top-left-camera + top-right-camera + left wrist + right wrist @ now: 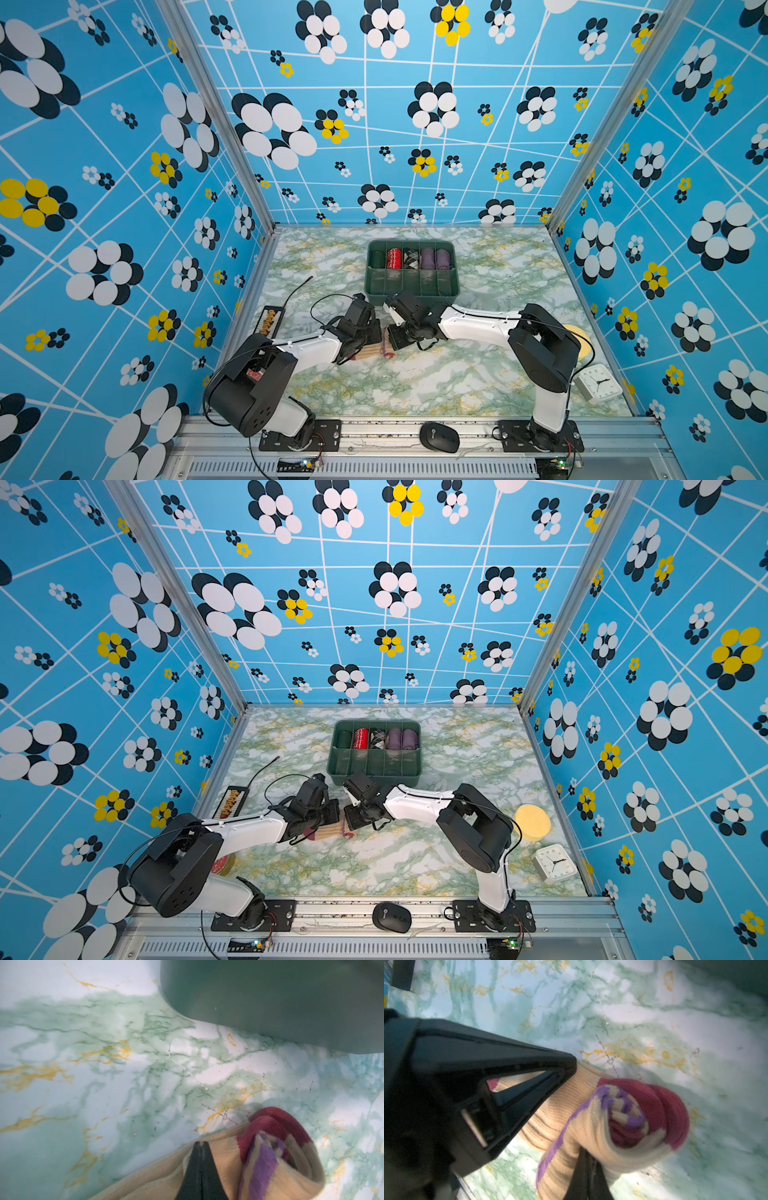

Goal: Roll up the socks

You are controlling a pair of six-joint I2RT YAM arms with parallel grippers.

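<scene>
Left claw and right claw both pinch tight on the socks, green tray just behind.

One tray, two purple rolls, one clock, one mouse, one abacus

Left arm, right arm: white shell links, bulky black joint housings. Thin black cables loop off the wrists. Black base plates, silver screws. Left gripper, right gripper: black tapered fingers; triangular cut-out on the left one
</scene>
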